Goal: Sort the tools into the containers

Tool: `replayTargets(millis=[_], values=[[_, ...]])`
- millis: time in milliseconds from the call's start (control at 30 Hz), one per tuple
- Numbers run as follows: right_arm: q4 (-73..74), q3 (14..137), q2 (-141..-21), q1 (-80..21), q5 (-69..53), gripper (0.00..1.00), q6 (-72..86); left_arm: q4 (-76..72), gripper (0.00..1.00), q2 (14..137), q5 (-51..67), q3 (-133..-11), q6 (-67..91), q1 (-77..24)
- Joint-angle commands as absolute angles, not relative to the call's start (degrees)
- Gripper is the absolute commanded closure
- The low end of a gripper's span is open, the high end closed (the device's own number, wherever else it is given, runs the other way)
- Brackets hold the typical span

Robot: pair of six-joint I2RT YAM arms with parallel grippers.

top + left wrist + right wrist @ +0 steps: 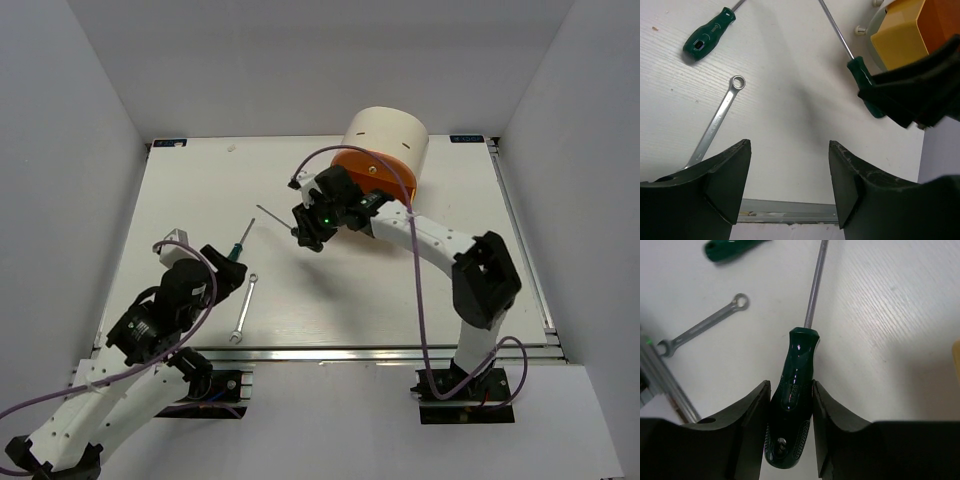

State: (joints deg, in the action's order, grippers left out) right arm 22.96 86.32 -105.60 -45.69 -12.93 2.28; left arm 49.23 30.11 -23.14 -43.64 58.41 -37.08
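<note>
Idling the released left pincer (pixel 789 145) beside the wrench (pixel 245 308) and a loose screwdriver (pixel 240 240) on the surface (pixel 330 300), clenching the right pincer (pixel 790 390) on a green-handled screwdriver (pixel 799 355) aloft, ideally levelling its shaft before lowering into the pulled-out orange drawer (pixel 360 163) beyond.

The cabinet (pixel 387 130) stands at the far edge of the table (pixel 350 300), right of centre, with its top drawer (pixel 375 172) pulled out toward the arms. Left of that drawer, the right gripper (pixel 790 400) holds the first screwdriver (pixel 795 385). Further left lies the second screwdriver (pixel 238 245), with the wrench (pixel 244 310) just nearer, beside the left gripper (pixel 222 272).
</note>
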Motion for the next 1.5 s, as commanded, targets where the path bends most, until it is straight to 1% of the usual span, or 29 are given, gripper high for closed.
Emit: replayTargets(millis=[0, 133, 267, 433, 600, 767, 1067, 1267, 1467], values=[[24.08, 83.33, -99.85, -45.62, -21.7, 1.0, -4.39, 45.8, 0.27, 31.99, -23.2, -42.98, 56.17, -36.91], [25.04, 82.0, -93.71, -45.44, -23.03, 1.0, -6.94, 44.83, 0.25, 33.75, -23.55, -42.89, 54.76, -36.91], [25.66, 81.74, -88.78, -44.92, -20.22, 1.0, -10.8, 43.51, 0.24, 35.85, -23.82, -43.15, 52.48, -36.91], [28.38, 84.01, -85.52, -40.26, -19.6, 1.0, -11.87, 41.75, 0.23, 39.19, -23.12, -44.03, 50.63, -36.91], [29.8, 85.6, -82.8, -34.73, -19.61, 1.0, -11.69, 40.17, 0.22, 39.64, -22.41, -43.16, 50.19, -36.91], [31.02, 86.13, -81.39, -29.73, -17.93, 1.0, -15.72, 39.55, 0.21, 39.73, -22.59, -42.37, 50.01, -36.91], [31.73, 82.27, -78.75, -21.98, -24.08, 1.0, -25.57, 38.32, 0.2, 40.69, -22.06, -42.01, 49.4, -36.83], [30.32, 75.33, -77.43, -16.18, -29.08, 1.0, -32.86, 37.62, 0.2, 40.6, -21.71, -41.4, 49.48, -36.83], [26.55, 71.82, -78.66, -15.47, -28.66, 1.0, -36.3, 37.53, 0.2, 41.48, -21.36, -41.75, 48.87, -36.91]])
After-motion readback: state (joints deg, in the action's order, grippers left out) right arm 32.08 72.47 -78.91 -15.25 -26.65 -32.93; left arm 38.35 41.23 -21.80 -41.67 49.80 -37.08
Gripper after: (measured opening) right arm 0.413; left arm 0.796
